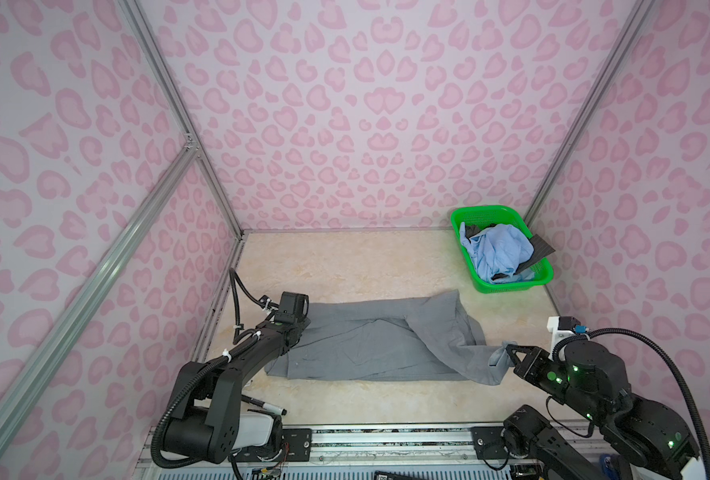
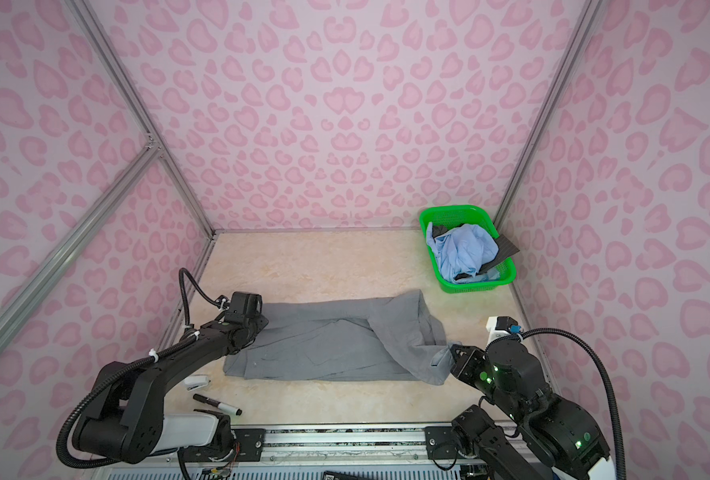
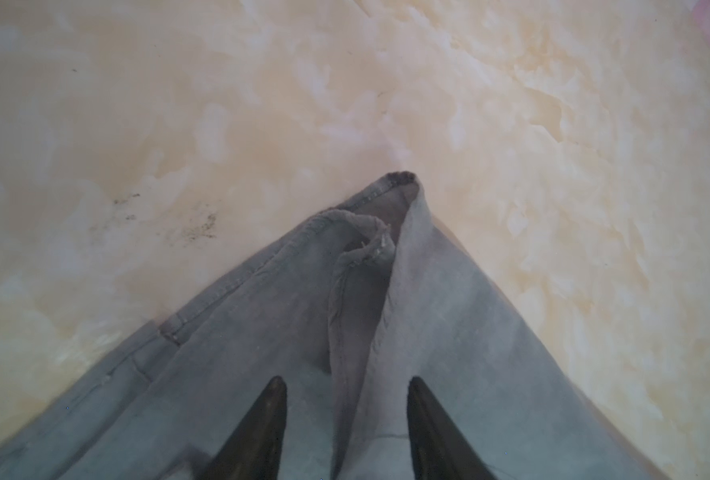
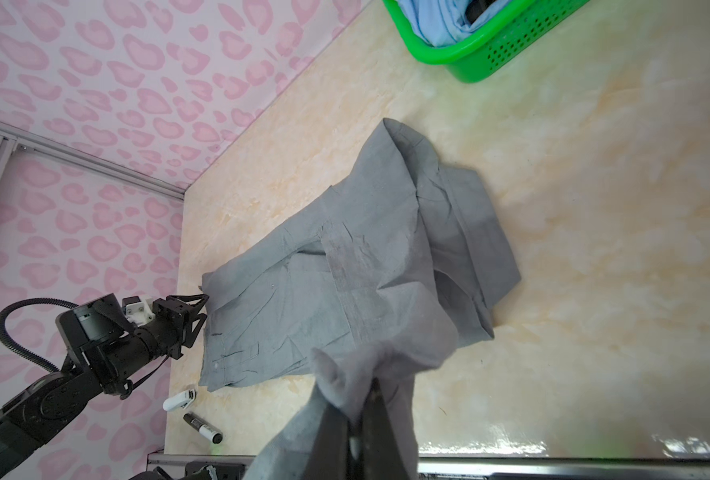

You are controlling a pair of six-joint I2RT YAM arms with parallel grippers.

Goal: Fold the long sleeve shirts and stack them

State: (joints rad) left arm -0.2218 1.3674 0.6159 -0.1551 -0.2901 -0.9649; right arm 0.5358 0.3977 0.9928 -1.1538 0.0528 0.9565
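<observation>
While your right claw [image 1: 510, 356] grasps the thin mid-grey woven shirt [image 1: 365, 345] by its sleeve [image 1: 480, 368], your left claw [image 3: 347, 380] stands released, a cloth fold [image 3: 357, 291] lying between its fingers [image 3: 261, 432].

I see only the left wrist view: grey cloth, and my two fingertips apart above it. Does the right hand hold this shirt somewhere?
Observer: Yes. The right hand is shut on a sleeve end of the grey shirt.
Operator: Where on the shirt is my left hand?
Observer: The left hand is at the shirt's left end, opposite the right hand.
Operator: Are other shirts waiting?
Observer: A blue shirt lies crumpled in a green basket at the back right corner.
</observation>
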